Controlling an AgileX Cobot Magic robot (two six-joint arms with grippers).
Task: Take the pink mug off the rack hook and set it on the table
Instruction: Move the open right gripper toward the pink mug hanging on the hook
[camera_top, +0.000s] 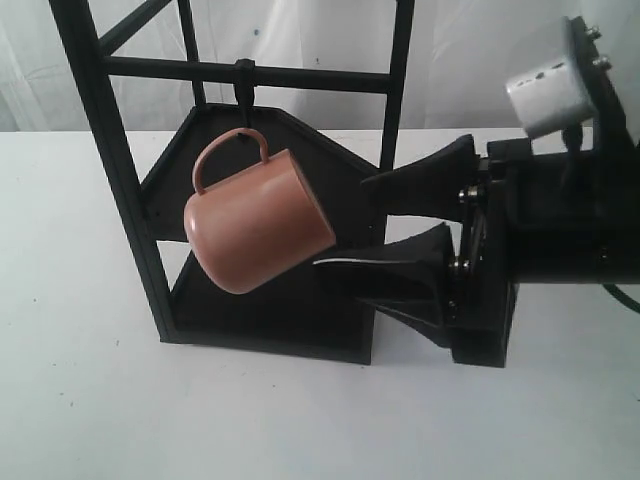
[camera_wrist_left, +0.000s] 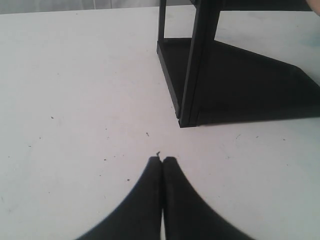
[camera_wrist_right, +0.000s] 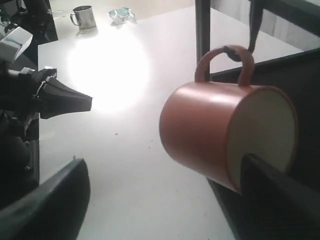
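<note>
The pink mug (camera_top: 255, 225) hangs tilted by its thin loop handle (camera_wrist_right: 225, 62) from the rack hook (camera_top: 243, 95) on the black crossbar (camera_top: 300, 76). Its cream inside (camera_wrist_right: 260, 125) faces my right gripper (camera_top: 345, 225), which is open. One of the fingers (camera_wrist_right: 272, 187) stands in front of the mug's lower rim; the other (camera_wrist_right: 55, 200) is well apart on the mug's outer side, over the table (camera_top: 80, 400). My left gripper (camera_wrist_left: 162, 160) is shut on nothing, low over the white tabletop (camera_wrist_left: 75, 100) a short way from the rack's base.
The tall black frame has a post (camera_top: 110, 170) and a flat base shelf (camera_wrist_left: 240, 85) beside and under the mug. A steel mug (camera_wrist_right: 84, 16) and a crumpled teal thing (camera_wrist_right: 120, 14) sit at the table's far side. The left arm (camera_wrist_right: 65, 100) shows in the right wrist view.
</note>
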